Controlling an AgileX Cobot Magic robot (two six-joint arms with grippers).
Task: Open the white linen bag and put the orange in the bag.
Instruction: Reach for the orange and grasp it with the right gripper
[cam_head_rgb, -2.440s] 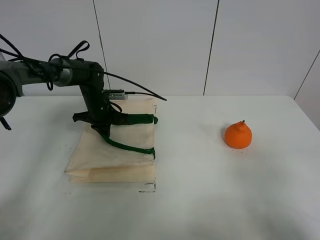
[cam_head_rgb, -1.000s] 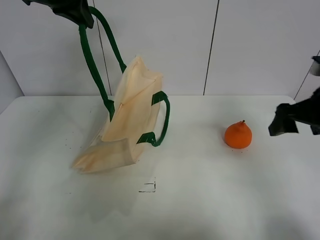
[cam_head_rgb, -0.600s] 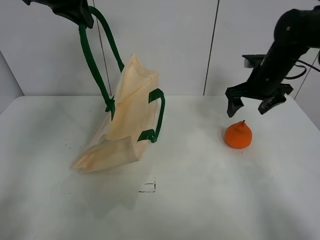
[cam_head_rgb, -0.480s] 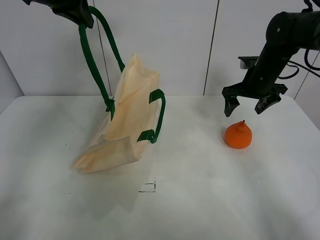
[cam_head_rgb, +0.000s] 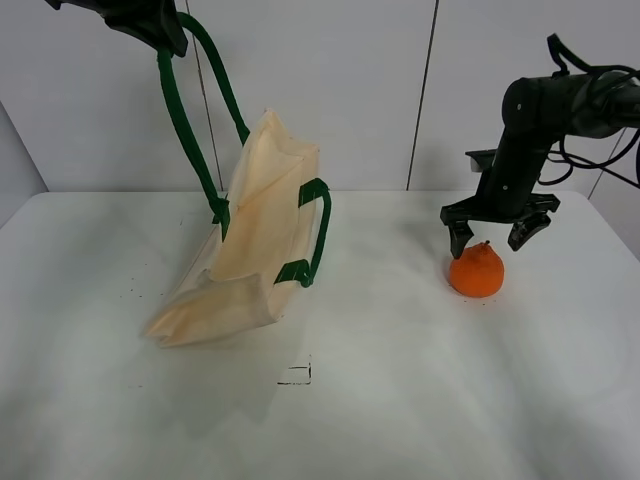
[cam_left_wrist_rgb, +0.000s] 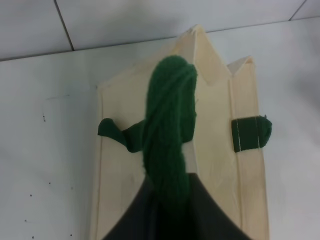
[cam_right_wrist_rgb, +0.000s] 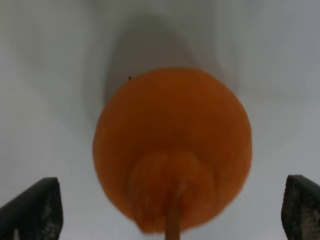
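Grips the upper dark green handle (cam_head_rgb: 180, 130) of the white linen bag (cam_head_rgb: 255, 235) with the left end effector (cam_head_rgb: 165, 35), clenched tight on the strap high above the far left part of the worktop (cam_head_rgb: 400, 400). Shows, in the left wrist view, the thick green strap running straight down into the dark clamped jaws, with the cream fabric spread below. Hangs the bag tilted from that strap: peaked end up against the pale wall (cam_head_rgb: 320, 90), lower end slumped and folded onto the worktop in the left half, nearer the far edge than the near one. Leaves the second green handle (cam_head_rgb: 320, 235) looping loose down the bag's side that faces the right edge. Cannot tell how far the mouth is parted; only creased folds at the top visible.

Finds the orange (cam_head_rgb: 476, 270) sitting on the worktop toward the right edge, well apart from the bag, knobby top and short stem pointing up. Poises the right end effector (cam_head_rgb: 488, 232) directly over it, released and spread wide, one of the fingers (cam_right_wrist_rgb: 32, 207) on each side of the fruit's crown. Confirms in the right wrist view clear bare worktop between each finger and the orange skin, so no contact on either side. Notes a small black mark (cam_head_rgb: 295, 375) on the worktop nearer the front edge, below the bag.
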